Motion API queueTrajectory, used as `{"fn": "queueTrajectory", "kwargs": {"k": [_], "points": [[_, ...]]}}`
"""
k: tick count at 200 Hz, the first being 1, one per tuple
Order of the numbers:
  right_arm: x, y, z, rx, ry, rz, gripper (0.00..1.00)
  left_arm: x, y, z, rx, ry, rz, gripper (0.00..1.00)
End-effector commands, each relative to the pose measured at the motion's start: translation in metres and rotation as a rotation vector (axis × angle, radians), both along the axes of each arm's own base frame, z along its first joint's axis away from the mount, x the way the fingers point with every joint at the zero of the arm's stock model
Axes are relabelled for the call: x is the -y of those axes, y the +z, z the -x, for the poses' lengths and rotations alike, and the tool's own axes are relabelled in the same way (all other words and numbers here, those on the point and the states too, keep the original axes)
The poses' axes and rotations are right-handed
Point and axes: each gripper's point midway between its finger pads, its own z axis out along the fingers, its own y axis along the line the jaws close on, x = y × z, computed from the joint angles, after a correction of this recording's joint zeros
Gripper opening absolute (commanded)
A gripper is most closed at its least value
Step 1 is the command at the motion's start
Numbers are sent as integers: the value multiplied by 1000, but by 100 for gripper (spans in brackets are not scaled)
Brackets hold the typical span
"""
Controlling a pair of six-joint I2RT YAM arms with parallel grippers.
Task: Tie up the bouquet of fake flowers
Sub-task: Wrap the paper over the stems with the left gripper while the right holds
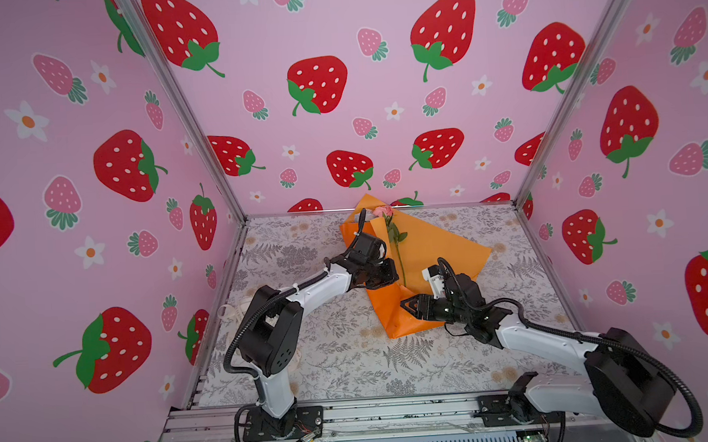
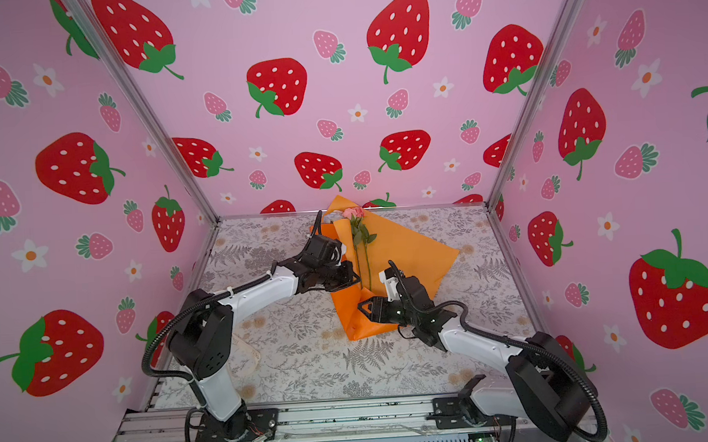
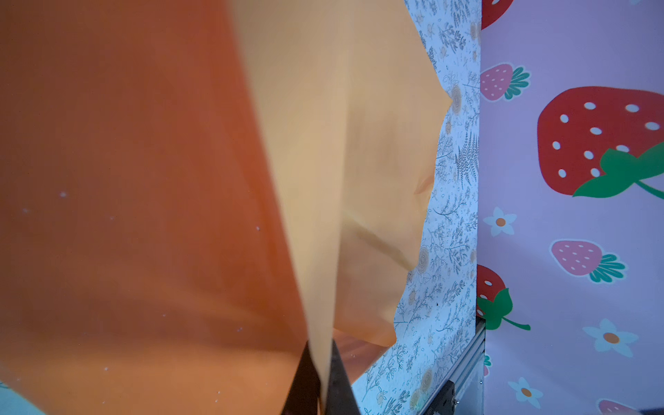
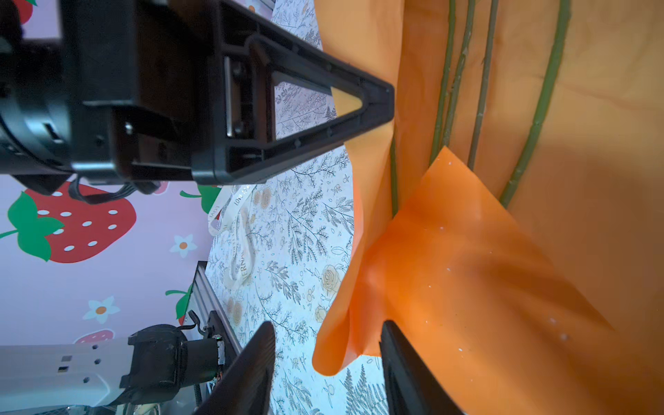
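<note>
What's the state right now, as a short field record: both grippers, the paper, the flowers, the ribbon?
left gripper: shut on orange wrapping paper, side edge
right gripper: open, at the paper's near fold
flowers: lying on the paper, stems uncovered
cream ribbon: loose on table, apart from the paper, not tied on

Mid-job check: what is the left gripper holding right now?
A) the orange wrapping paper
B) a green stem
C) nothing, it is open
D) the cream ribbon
A: in the left wrist view the left gripper has its fingers shut on a fold of the orange wrapping paper, while the cream ribbon lies apart on the table.
</note>
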Motion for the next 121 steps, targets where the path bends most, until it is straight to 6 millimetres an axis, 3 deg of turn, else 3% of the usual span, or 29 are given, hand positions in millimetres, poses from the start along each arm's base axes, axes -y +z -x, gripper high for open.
{"fn": "queueTrajectory", "kwargs": {"k": [1, 31, 63, 84, 121], "points": [[-14, 10, -13, 3, -7, -37, 51, 11, 18, -5, 18, -9, 42, 9], [-27, -9, -27, -23, -19, 41, 51, 15, 22, -6, 17, -9, 58, 9], [-24, -23, -46, -8, -96, 116, 39, 15, 21, -6, 5, -5, 56, 9], [-15, -25, -53, 18, -125, 139, 21, 14, 22, -4, -3, -6, 54, 11], [-14, -34, -47, -29, -78, 116, 5, 15, 29, 2, -3, -27, 74, 23]]}}
